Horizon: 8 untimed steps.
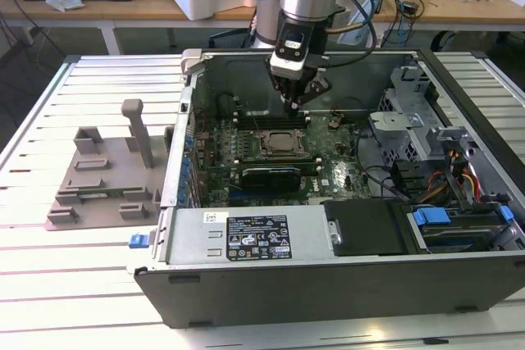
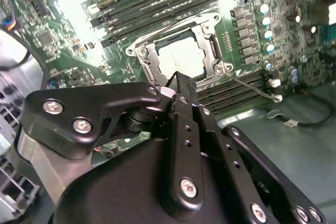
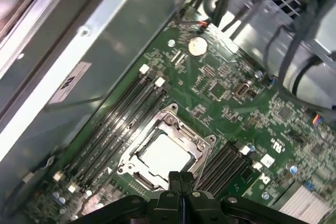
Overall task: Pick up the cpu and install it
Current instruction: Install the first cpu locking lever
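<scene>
The cpu [image 3: 164, 153], a flat square chip with a bright silver top, lies inside the metal socket frame [image 3: 202, 141] on the green motherboard [image 1: 336, 171]. It shows in both wrist views and in the exterior view, cpu [image 2: 181, 59], cpu [image 1: 284, 143]. My gripper [image 1: 295, 104] hangs a short way above the socket's far edge, inside the open computer case. Both wrist views look down past it, gripper [image 3: 181, 178], gripper [image 2: 177, 83]. Its two black fingers are pressed together, shut, with nothing between them.
The computer case [image 1: 189, 104] has tall metal walls around the board. A power supply [image 1: 246, 237] sits at its near side, a drive cage [image 1: 410, 120] and cables [image 1: 459, 178] at the exterior view's right. Memory slots [image 3: 113, 124] flank the socket. A grey fixture plate [image 1: 98, 179] lies left of the case.
</scene>
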Each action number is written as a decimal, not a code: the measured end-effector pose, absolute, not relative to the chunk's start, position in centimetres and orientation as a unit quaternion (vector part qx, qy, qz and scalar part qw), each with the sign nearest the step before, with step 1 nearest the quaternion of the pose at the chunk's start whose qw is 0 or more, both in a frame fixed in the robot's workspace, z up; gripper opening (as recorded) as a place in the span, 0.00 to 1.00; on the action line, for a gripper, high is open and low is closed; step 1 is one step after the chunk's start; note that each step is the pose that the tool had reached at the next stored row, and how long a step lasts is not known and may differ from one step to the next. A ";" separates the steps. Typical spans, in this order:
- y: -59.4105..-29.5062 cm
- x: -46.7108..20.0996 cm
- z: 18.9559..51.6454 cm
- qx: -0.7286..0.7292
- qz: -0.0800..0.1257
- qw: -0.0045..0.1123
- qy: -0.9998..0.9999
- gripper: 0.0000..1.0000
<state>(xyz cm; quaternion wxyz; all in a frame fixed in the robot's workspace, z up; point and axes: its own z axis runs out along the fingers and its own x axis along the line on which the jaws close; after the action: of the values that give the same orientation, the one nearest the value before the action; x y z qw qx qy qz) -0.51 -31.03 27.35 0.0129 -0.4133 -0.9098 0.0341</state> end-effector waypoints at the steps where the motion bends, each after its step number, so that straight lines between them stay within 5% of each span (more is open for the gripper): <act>1: -31.0 -0.5 27.3 -0.405 0.034 0.013 -0.913 0.11; 8: -31.0 -0.5 27.4 -0.324 0.035 0.010 -0.945 0.11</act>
<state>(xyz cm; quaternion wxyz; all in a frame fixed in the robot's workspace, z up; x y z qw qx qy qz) -0.51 -31.03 27.35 0.0098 -0.3241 -0.9453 0.0347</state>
